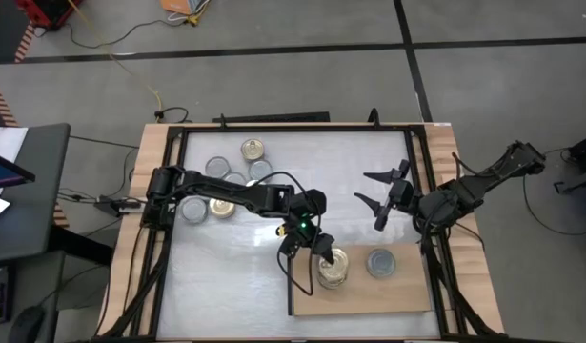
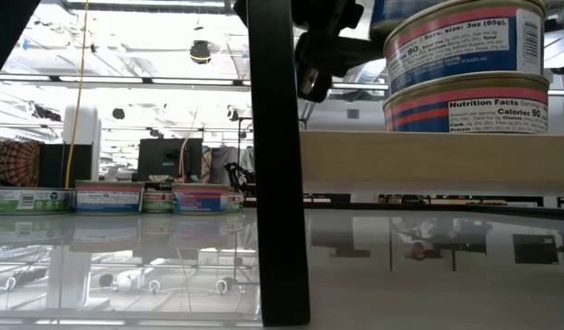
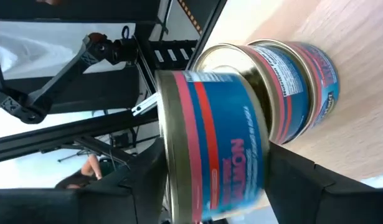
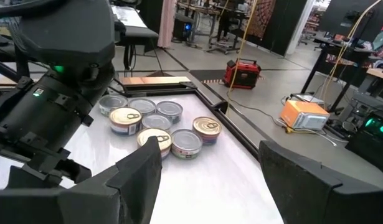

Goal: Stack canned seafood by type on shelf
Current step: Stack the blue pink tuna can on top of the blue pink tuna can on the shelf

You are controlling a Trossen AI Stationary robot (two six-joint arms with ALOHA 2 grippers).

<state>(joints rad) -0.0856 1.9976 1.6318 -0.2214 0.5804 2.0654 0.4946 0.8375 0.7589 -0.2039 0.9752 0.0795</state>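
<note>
On the wooden shelf at the table's near edge stands a stack of two gold-lidded cans. A silver-lidded can sits to its right. My left gripper is at the stack's left side, holding a third blue-and-red can higher than the stack's top. Several more cans rest on the white table at the far left. My right gripper hovers open over the table's right part, with nothing between its fingers. My left gripper has the blue-and-red can between its two fingers. One finger is by the can's gold-rimmed lid, the other by its base. The fingers slant down from the table's left. The can is raised higher than the stack's cans.
Black frame rails and wooden side boards run along the table's left and right edges. A dark post crosses the low view. Bare white table lies between the far cans and the shelf.
</note>
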